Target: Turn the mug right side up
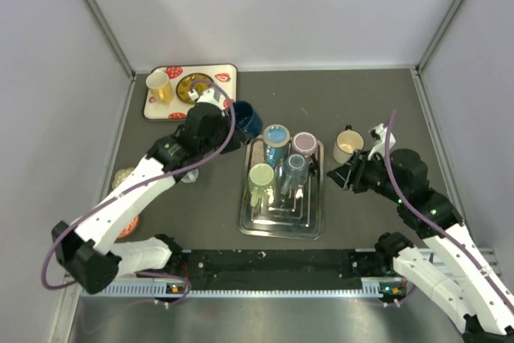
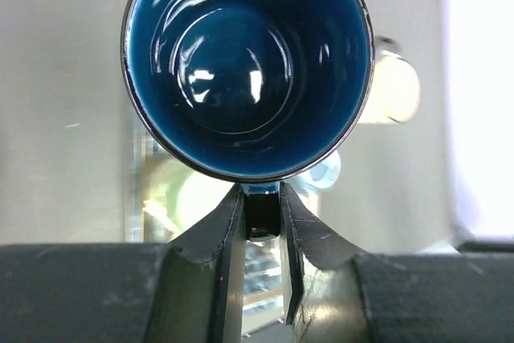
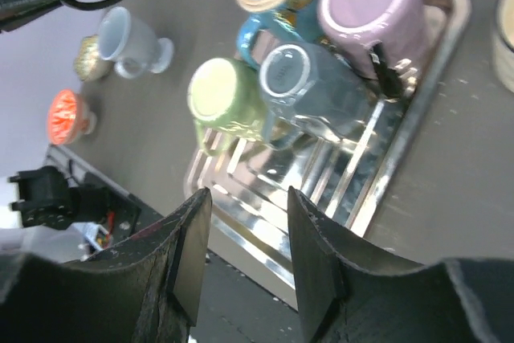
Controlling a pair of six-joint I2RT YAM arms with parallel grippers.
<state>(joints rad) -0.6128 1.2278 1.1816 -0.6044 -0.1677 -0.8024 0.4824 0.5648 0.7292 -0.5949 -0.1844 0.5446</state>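
Top external: left arm point(image 1: 136, 186) stretched forward, left pincer point(image 1: 228, 111) clamped on blue mug point(image 1: 247, 120); right pincer point(image 1: 337, 176) apart.

The left arm reaches toward the back of the table point(image 1: 361, 94), its left gripper point(image 1: 228, 110) up against a dark blue mug point(image 1: 245, 119) whose opening faces sideways. In the middle lies a metal tray point(image 1: 277, 222) with four mugs bottom-up: blue point(image 1: 276, 136), purple point(image 1: 303, 144), green point(image 1: 262, 176) and grey point(image 1: 293, 165). Right of the tray stands a cream mug point(image 1: 348, 145), upright. The right gripper point(image 1: 337, 176) hangs just beside the tray's right edge, near the cream mug
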